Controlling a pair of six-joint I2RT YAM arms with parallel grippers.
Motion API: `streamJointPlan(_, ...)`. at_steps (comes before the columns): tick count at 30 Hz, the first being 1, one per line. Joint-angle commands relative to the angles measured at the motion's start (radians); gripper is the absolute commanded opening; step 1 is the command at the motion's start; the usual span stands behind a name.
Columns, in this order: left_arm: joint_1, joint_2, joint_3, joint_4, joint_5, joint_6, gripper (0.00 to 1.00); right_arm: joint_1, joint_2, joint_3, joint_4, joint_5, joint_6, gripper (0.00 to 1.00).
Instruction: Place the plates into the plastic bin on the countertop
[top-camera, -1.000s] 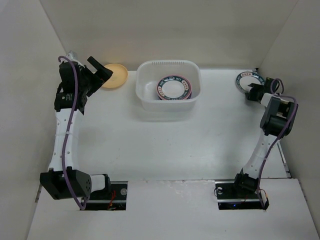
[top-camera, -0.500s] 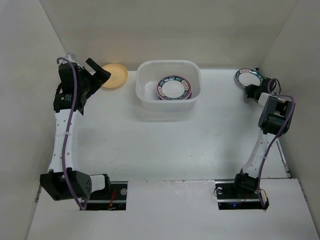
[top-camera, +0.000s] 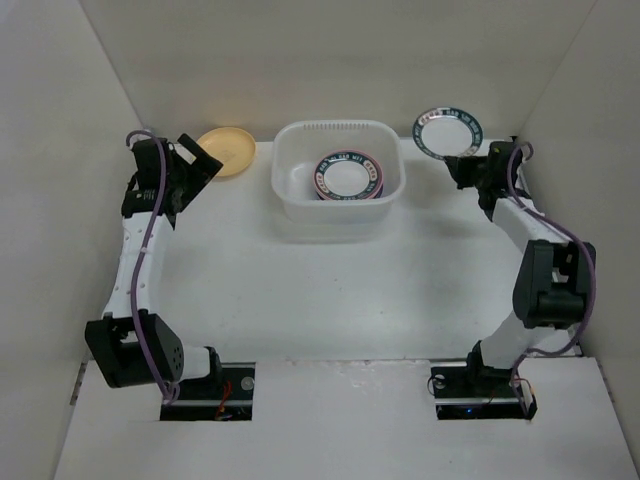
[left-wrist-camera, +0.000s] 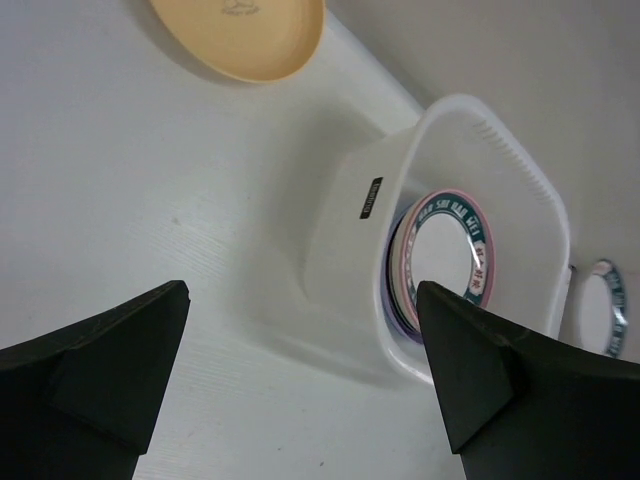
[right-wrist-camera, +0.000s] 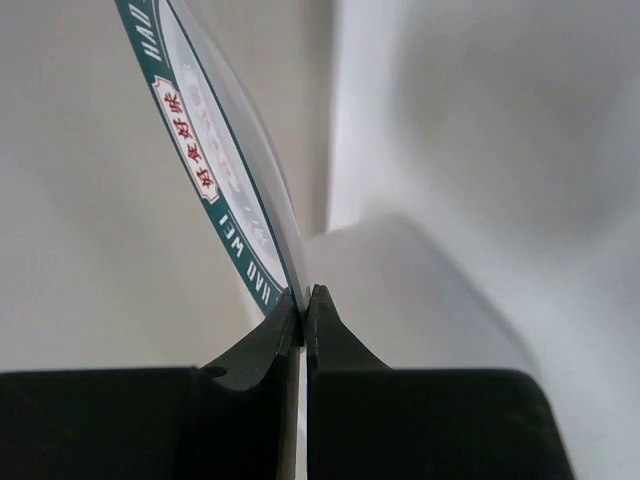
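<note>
Camera overhead: a teal-rimmed white plate (top-camera: 448, 132) is held up, right of the plastic bin (top-camera: 290, 200), by the right gripper (top-camera: 466, 168). Left wrist: the left gripper (left-wrist-camera: 300, 290) is spread wide (nothing held), with a yellow plate (left-wrist-camera: 240, 35) lying ahead. Right wrist: the plate's rim is pinched between closed jaws.

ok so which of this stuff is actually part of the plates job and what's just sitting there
Job: teal-rimmed plate, pinched by its rim in the right gripper; yellow plate on the countertop; plastic bin; stacked plates in it.
Just there: white walls; purple cables on the arms.
</note>
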Motion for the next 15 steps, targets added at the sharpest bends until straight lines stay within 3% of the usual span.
streamJointPlan(1,0.014,0.021,-0.055,0.071,-0.022,-0.046,1.0,0.06,-0.155,0.058,0.112,-0.025,-0.104,0.0)
streamJointPlan(7,0.036,0.05,-0.132,0.12,-0.041,-0.089,1.0,0.214,-0.144,0.234,-0.006,-0.151,-0.228,0.0)
streamJointPlan(12,0.051,0.116,-0.144,0.171,-0.047,-0.14,1.0,0.324,0.038,0.421,-0.179,-0.343,-0.341,0.0)
streamJointPlan(15,0.062,0.163,-0.134,0.203,-0.049,-0.163,1.0,0.378,0.098,0.464,-0.282,-0.32,-0.418,0.0)
